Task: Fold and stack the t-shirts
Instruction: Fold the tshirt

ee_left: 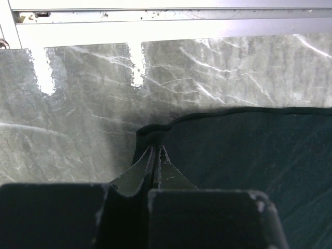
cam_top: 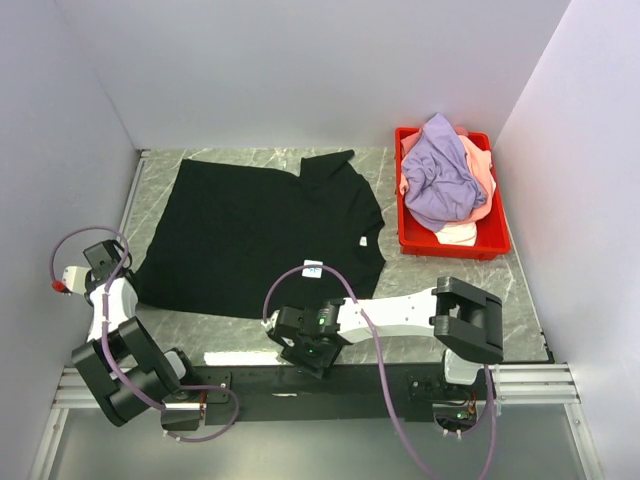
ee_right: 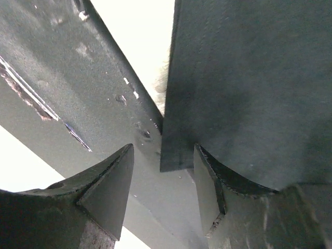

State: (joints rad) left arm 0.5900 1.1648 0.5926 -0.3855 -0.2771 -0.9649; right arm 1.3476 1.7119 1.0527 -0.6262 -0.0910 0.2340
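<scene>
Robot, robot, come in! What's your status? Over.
Left gripper shut on large black cloth t-shirt corner. Right gripper open, near hem. Shirt flat, unfolded. Red plastic bin off to side, nothing blocking.

Matt cloth t-shirt (cam_top: pixel 255 235) — glossy marbled table (cam_top: pixel 420 272)

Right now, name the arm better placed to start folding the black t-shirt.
Left, probably. The left gripper has its jaws shut on a corner of the black t-shirt, ready to lift. The right gripper hangs at the near edge of the table, jaws apart, gripping nothing I can see.
</scene>
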